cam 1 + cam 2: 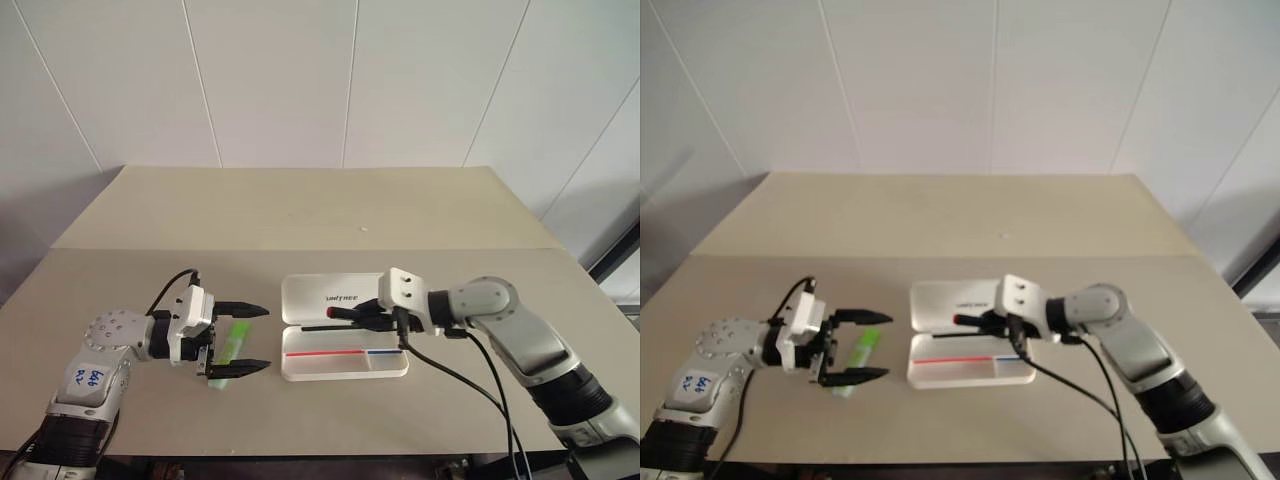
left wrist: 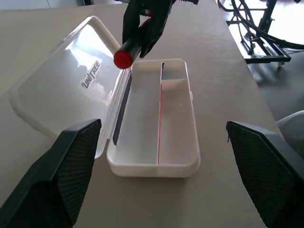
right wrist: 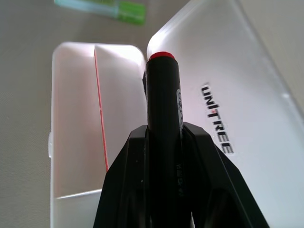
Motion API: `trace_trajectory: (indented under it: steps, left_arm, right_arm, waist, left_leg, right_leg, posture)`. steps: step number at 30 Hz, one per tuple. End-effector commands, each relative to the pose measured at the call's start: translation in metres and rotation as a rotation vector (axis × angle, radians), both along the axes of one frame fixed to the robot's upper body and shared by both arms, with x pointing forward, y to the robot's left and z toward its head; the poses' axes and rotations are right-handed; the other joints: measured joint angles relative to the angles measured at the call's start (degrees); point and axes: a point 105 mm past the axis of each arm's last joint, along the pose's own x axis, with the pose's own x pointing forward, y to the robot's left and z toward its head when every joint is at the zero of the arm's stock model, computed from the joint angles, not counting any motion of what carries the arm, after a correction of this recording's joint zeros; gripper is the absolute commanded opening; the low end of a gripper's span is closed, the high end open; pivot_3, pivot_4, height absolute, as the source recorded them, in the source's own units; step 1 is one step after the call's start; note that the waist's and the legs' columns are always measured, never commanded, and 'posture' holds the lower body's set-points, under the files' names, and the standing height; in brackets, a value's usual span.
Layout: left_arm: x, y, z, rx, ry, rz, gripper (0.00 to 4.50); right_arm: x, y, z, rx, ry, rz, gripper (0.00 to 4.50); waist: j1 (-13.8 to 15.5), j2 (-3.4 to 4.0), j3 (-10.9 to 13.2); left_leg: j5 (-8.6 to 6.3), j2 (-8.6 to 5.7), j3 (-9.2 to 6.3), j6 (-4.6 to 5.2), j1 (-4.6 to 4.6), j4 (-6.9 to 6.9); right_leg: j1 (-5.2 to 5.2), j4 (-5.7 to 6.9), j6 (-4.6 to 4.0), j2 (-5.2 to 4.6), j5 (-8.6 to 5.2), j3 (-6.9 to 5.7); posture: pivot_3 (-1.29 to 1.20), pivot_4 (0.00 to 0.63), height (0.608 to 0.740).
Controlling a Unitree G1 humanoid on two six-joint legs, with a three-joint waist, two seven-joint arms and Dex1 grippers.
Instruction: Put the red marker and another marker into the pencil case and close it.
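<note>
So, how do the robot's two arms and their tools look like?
Both arms have silver-grey rounded shells with darker grey segments nearer the body. Each wrist carries a white block, and black cables loop along it. The left tool and the right tool each have two black fingers. A white sticker with blue handwriting marks the left arm.

One red marker [image 1: 340,313]; one green marker [image 1: 233,340]; one pencil case [image 1: 340,368]; two grippers
</note>
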Motion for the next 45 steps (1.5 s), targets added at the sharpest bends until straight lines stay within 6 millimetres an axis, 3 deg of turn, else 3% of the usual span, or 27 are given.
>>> trace_trajectory:
  steps: [1,13,22,27,32,35,38,45]
  left_arm:
    - [-0.005,0.000,0.012,-0.012,-0.050,0.000,4.50]
    - [-0.007,-0.004,0.014,-0.019,-0.051,0.006,4.50]
    - [-0.006,-0.006,0.014,-0.021,-0.048,0.012,4.50]
    - [-0.009,-0.008,0.014,-0.028,-0.045,0.015,4.50]
    - [-0.008,-0.007,0.016,-0.040,-0.056,0.084,4.50]
    - [0.003,0.005,0.017,-0.028,-0.088,0.264,4.50]
    - [0.013,0.019,0.015,-0.052,-0.078,0.459,4.50]
    - [0.010,0.038,0.003,-0.136,0.017,0.809,4.50]
  right_arm:
    - [-0.004,0.012,0.011,0.006,-0.057,0.052,1.37]
    - [-0.001,0.026,-0.010,-0.039,-0.070,0.067,1.37]
    - [0.003,0.029,-0.014,-0.042,-0.082,0.050,4.46]
    - [-0.006,0.028,-0.001,0.029,-0.044,0.066,4.46]
    - [-0.032,0.022,0.022,0.172,0.048,0.150,4.46]
    - [-0.048,0.009,0.038,0.258,0.095,0.185,4.46]
    - [-0.051,-0.005,0.046,0.314,0.123,0.159,4.46]
    - [-0.042,-0.043,0.040,0.322,0.154,0.026,4.46]
  waist:
    - [0.00,0.00,0.00]
    - [-0.06,0.00,0.00]
    - [-0.06,0.00,0.00]
    - [-0.04,0.00,0.00]
    - [-0.04,0.00,0.00]
    - [0.17,0.00,0.00]
    - [0.27,0.00,0.00]
    - [0.57,-0.01,0.00]
  left_leg:
    - [0.00,0.00,-0.01,0.00,0.00,0.00]
    - [0.00,0.00,-0.01,0.00,0.02,0.00]
    - [0.00,-0.01,-0.01,-0.01,0.03,0.00]
    - [0.00,-0.01,-0.01,-0.01,0.03,0.00]
    - [0.00,0.00,-0.03,-0.01,0.02,0.00]
    - [-0.01,0.01,-0.06,-0.01,0.02,0.00]
    - [-0.01,0.00,-0.05,-0.01,0.06,0.03]
    - [-0.01,-0.01,-0.04,-0.01,0.06,0.11]
  right_leg:
    - [0.00,0.01,0.00,0.01,0.00,-0.01]
    - [0.00,0.03,0.00,0.00,0.00,-0.01]
    - [0.00,0.06,-0.01,0.01,0.00,-0.01]
    - [0.00,0.07,-0.01,0.00,0.00,-0.01]
    - [0.00,0.06,-0.01,0.00,0.00,0.00]
    - [0.01,0.07,-0.01,0.00,0.00,-0.01]
    - [0.06,0.07,0.00,-0.01,0.00,-0.01]
    - [0.09,0.09,0.01,-0.01,0.00,-0.01]
  posture:
    - [0.00,0.150,0.740]
    - [0.00,0.150,0.740]
    - [0.00,0.150,0.740]
    - [0.00,0.150,0.740]
    - [0.00,0.150,0.740]
    - [0.00,0.150,0.740]
    - [0.00,0.150,0.740]
    - [0.00,0.150,0.740]
